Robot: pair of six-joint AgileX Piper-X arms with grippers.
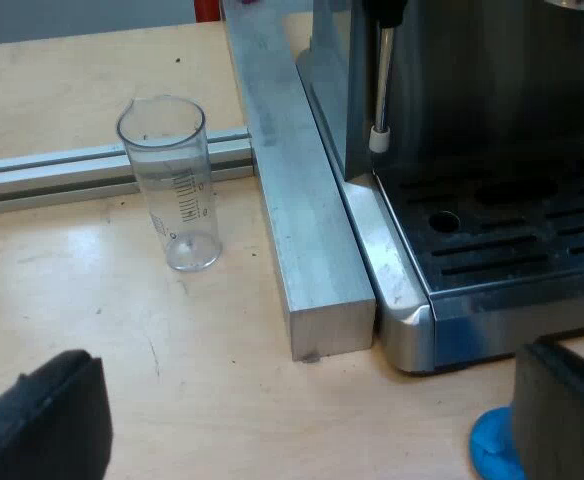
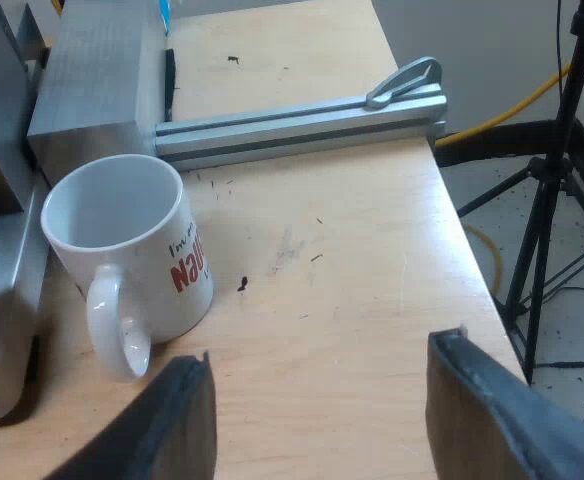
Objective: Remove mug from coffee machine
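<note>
Left wrist view: the left gripper [image 1: 302, 440] is held wide open with nothing between its fingers [image 1: 42, 425]. It hangs low over the table [image 1: 72, 330], facing the corner of the espresso machine [image 1: 472, 120]. Nothing is seen standing on the visible part of the drip tray [image 1: 512, 245]. A steam wand [image 1: 382, 90] hangs above the tray's edge. A measuring glass [image 1: 169, 185] stands upright on the table, apart from the machine, with a metal bar [image 1: 307, 240] between them. A blue tamper [image 1: 492, 445] is seen just beside one finger.

Right wrist view: the right gripper [image 2: 322, 430] is also spread wide and holds nothing. The mug [image 2: 132, 250] stands upright on the table [image 2: 352, 270], mouth up, axis vertical. It sits just beside the machine's base [image 2: 2, 300], already off the tray. Contact with the base cannot be settled from this angle; a slight gap is possible. The mug lies close ahead of the gripper, offset toward one finger [image 2: 167, 420] rather than centred between them. Its handle is turned back toward that finger. A metal block [image 2: 87, 90] and a rail [image 2: 302, 120] lie beyond it.

The right arm is judged the nearer. A sideways shift would be needed before the mug could be closed on.
</note>
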